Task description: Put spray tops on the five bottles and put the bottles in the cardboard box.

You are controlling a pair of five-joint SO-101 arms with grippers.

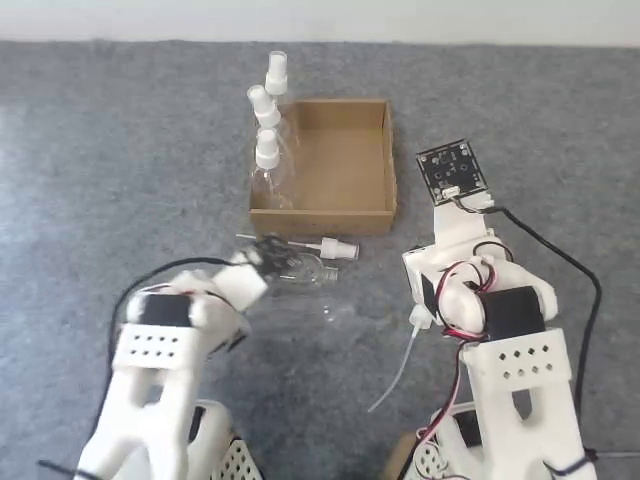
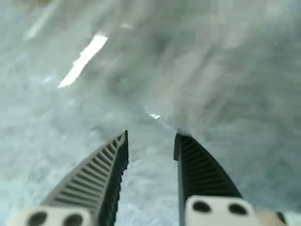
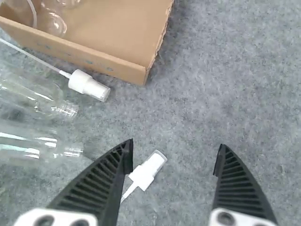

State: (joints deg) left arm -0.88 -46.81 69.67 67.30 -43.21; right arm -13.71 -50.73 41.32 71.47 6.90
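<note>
Roughly three fifths done, by my reading: three capped bottles [image 1: 268,165] stand inside the cardboard box [image 1: 330,220] along its wall on the left arm's side, and the box sits toward the far edge of the table [image 1: 100,150]. Two uncapped bottles [image 1: 300,270] lie just before the box's front wall, one spray top [image 1: 335,248] beside them and a second spray top [image 1: 418,318] nearer the near edge. The left fingers [image 2: 113,165] are spread at the lying bottles; the right fingers [image 3: 103,174] are spread over the second top, gripping nothing
</note>
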